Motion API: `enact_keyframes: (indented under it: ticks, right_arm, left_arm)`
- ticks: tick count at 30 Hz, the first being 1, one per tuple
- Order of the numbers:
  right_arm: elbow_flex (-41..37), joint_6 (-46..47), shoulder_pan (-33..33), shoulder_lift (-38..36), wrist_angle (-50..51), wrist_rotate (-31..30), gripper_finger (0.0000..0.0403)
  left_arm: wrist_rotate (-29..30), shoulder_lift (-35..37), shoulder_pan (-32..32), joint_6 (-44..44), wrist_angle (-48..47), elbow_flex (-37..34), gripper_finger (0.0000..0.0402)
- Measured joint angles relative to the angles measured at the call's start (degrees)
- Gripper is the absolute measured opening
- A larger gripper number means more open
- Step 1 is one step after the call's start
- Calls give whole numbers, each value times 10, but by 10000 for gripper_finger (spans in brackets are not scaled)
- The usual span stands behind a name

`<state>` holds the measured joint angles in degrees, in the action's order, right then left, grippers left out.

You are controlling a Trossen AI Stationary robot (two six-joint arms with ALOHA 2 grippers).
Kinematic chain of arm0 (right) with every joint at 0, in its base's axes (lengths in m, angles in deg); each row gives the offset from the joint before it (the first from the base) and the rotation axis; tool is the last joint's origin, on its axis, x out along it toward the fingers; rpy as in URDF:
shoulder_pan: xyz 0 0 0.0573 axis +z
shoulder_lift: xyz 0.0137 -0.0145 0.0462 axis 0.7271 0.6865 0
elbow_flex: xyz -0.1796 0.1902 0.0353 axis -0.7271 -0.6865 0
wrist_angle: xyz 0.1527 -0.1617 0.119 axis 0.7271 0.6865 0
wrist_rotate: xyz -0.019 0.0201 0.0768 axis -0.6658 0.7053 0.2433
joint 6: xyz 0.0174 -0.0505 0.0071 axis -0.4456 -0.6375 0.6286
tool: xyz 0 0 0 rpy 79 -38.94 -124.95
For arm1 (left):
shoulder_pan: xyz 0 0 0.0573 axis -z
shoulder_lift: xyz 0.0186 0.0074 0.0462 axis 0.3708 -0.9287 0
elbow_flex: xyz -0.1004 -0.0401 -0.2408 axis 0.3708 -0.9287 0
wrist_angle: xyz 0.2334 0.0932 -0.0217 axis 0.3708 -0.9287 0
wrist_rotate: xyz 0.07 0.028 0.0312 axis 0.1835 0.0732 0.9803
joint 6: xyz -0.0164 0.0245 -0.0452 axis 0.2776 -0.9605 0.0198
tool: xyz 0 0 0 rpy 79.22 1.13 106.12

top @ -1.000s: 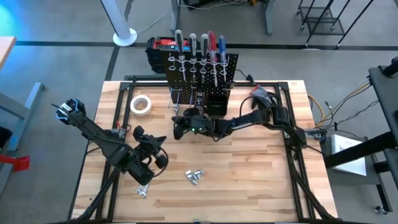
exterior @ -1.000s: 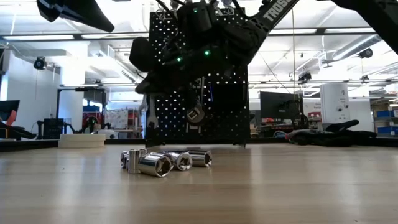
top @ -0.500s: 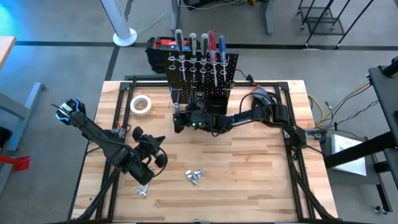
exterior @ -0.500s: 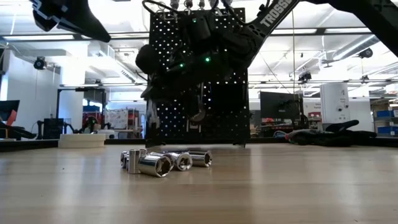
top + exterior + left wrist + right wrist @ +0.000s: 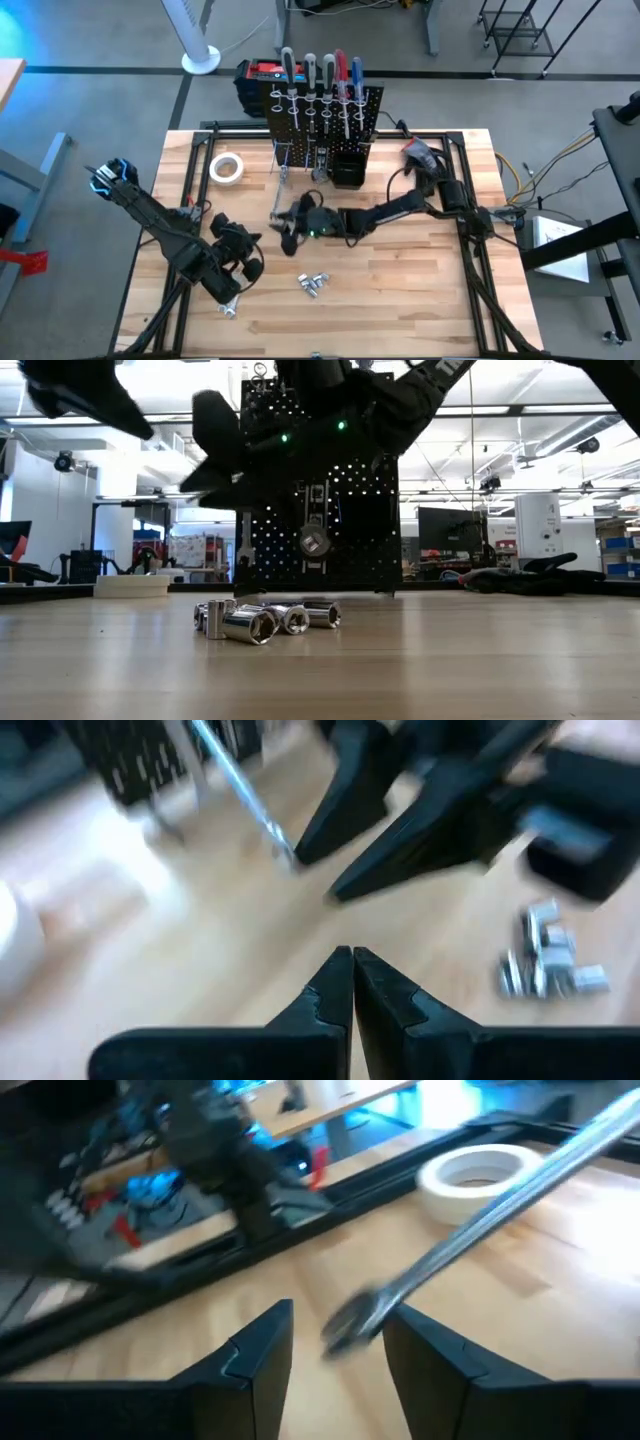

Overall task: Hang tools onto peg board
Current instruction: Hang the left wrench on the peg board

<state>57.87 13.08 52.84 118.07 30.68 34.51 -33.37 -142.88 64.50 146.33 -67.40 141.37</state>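
The black peg board (image 5: 372, 100) stands at the far centre with several screwdrivers (image 5: 320, 75) in its top rings. A ratchet (image 5: 313, 540) hangs on its front. A long silver wrench (image 5: 279, 192) slants from the board's lower left down toward my right gripper (image 5: 281, 222). That gripper is open, and the wrench's blurred lower end (image 5: 350, 1325) lies between its fingers. My left gripper (image 5: 245, 245) is shut and empty above the near left of the table, pointing toward the right one (image 5: 318, 875). My right gripper has the wrench's lower end (image 5: 352, 1320) between its open fingers, which come at it nearly level from the table's right. The wrench is blurred, and I cannot tell whether either finger touches it.
Several silver sockets (image 5: 315, 283) lie in a cluster near the table's middle front. A small wrench (image 5: 228, 308) lies by the near left edge. A white tape roll (image 5: 227, 167) sits left of the board, and a black-and-red case (image 5: 258, 75) sits behind it.
My right gripper first went up to the peg board's lower left, then drew back toward the table's near edge and opened. The long silver wrench, not seen slanting before, now leans out from the board's foot toward that gripper.
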Motion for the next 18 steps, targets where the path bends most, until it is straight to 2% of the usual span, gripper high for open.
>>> enact_keyframes:
  ticks: [5,11,14,18]
  right_arm:
    - [-2,-39,41,0,3,0,136]
    - [-2,-38,68,0,20,2,119]
    - [-2,-42,81,-1,44,1,115]
    - [-2,-66,99,-3,80,2,117]
  left_arm:
    - [-108,-12,42,101,-27,-17,0]
    - [-202,-44,82,230,-9,-70,0]
    - [-241,-63,93,255,38,-95,0]
    - [-268,-85,101,245,143,-117,0]
